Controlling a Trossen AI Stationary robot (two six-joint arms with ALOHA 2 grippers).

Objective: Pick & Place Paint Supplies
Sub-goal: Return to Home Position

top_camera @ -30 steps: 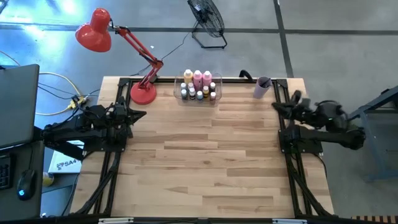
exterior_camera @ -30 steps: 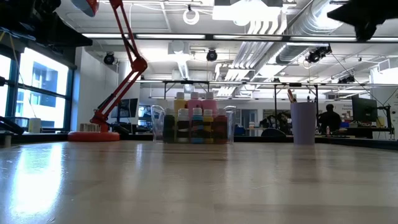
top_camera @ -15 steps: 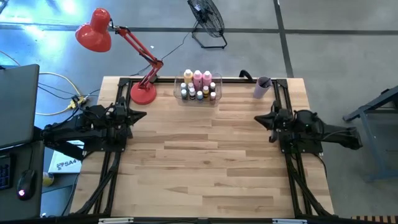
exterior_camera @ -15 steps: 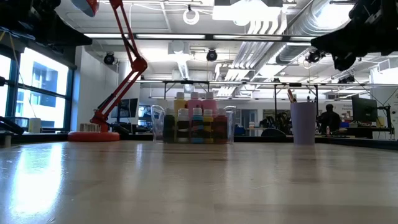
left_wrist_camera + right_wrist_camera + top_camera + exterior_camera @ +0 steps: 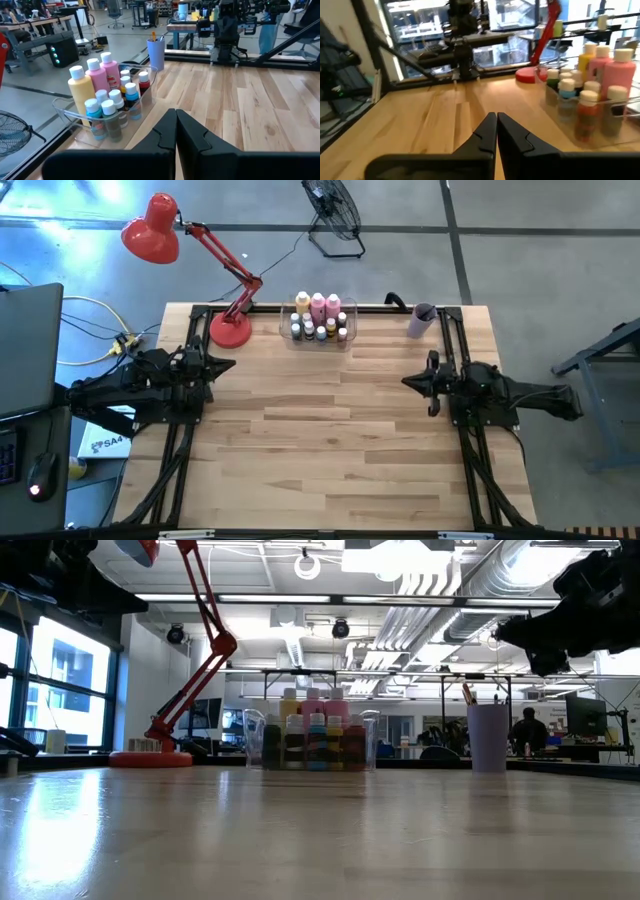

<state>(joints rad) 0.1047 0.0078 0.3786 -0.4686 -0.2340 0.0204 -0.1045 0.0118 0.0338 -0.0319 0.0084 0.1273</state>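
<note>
Paint supplies: logged at far edge of worktop. Three tall bottles, one yellow-orange and two pink, white caps, upright along far side of clear bin. Tiny white-capped bottles packed upright on near side; contents blue, red, dark, brownish. Thin paintbrushes standing in lilac cup, tips just above rim, near back right corner, well apart from bin. Left end effector: held above left edge, pointing inward, fingers pressed together, gripping nothing. Right end effector: held above right side, pointing inward, fingers together, empty. Red lamp: base just beside bin.
</note>
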